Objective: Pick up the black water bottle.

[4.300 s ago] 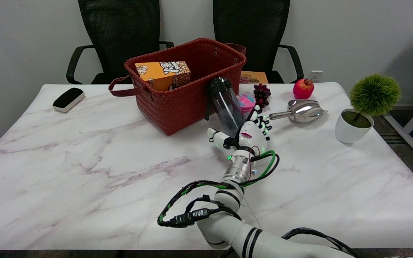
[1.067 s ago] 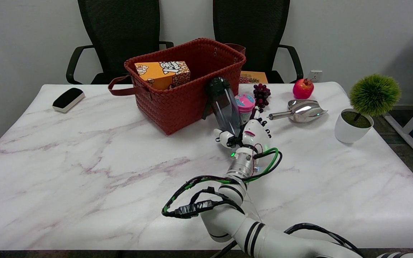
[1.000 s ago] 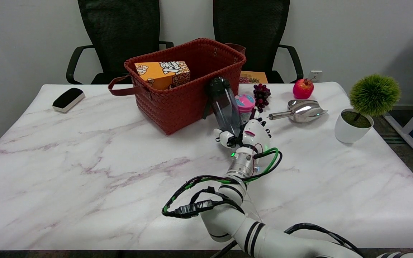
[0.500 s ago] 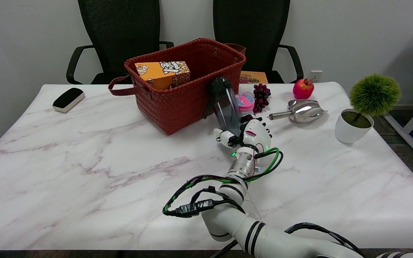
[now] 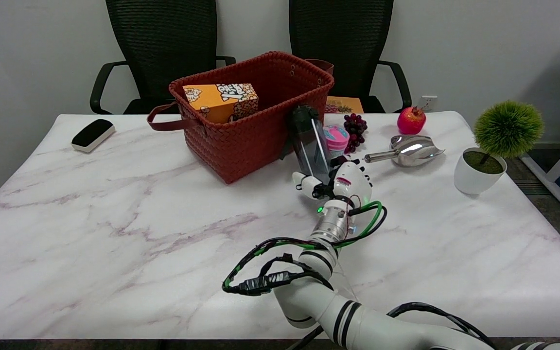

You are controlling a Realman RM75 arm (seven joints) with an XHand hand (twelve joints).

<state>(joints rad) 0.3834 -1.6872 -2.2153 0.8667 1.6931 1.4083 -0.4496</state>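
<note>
The black water bottle (image 5: 309,144) is a smoky see-through cylinder with a black cap, standing close to the red basket's right front corner and tilted slightly left at the top. My right hand (image 5: 342,179) wraps around the bottle's lower part, thumb on the left side and fingers curled round the right side. The bottle's base is hidden behind the hand, so I cannot tell whether it touches the table.
The red woven basket (image 5: 241,141) with an orange box (image 5: 220,101) stands just left of the bottle. A pink-lidded cup (image 5: 334,137), grapes (image 5: 354,127), a metal scoop (image 5: 406,150), a pomegranate (image 5: 411,120) and a potted plant (image 5: 491,146) lie to the right. A black-and-white eraser (image 5: 93,134) sits far left.
The hand's fingers have closed round the bottle's lower part. Hand and bottle have shifted a little to the right, and the bottle stands straighter than before.
</note>
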